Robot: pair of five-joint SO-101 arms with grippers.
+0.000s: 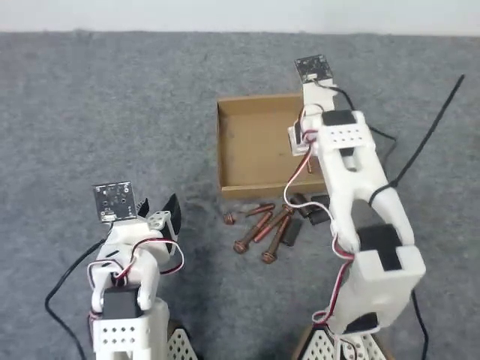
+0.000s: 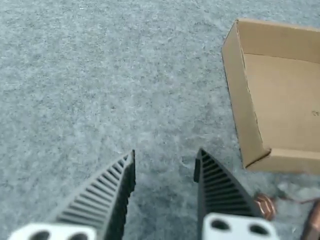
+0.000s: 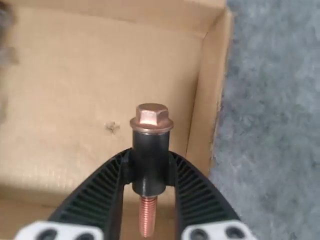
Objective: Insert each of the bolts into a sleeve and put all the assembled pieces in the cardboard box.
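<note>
- holding a black sleeve (image 3: 149,147) between its two fingers, the right tool (image 3: 150,159) was clamped shut on the sleeve's sides, with the sleeve standing upright in the grip.
- a copper bolt (image 3: 151,116) sat through that sleeve: its hex head rested on the sleeve's top end, and its threaded tip stuck out below, between the fingers.
- this assembled piece hung over the cardboard box (image 3: 75,75), above the box floor and near one inner side wall; whether it touched the floor could not be told.
- in the high view the right arm stretched over the near wall of the box (image 1: 251,142).
- the left tool (image 2: 165,155) had its fingers spread apart with nothing between them, over the grey bench (image 1: 112,112).
- the box corner (image 2: 257,150) lay just beside the left tool, off to one side of it.
- loose bolts (image 1: 262,225) lay in a cluster on the bench just outside the box's near wall, between the two arms.
- loose sleeves (image 1: 292,231) lay beside those bolts, close to the right arm.
</note>
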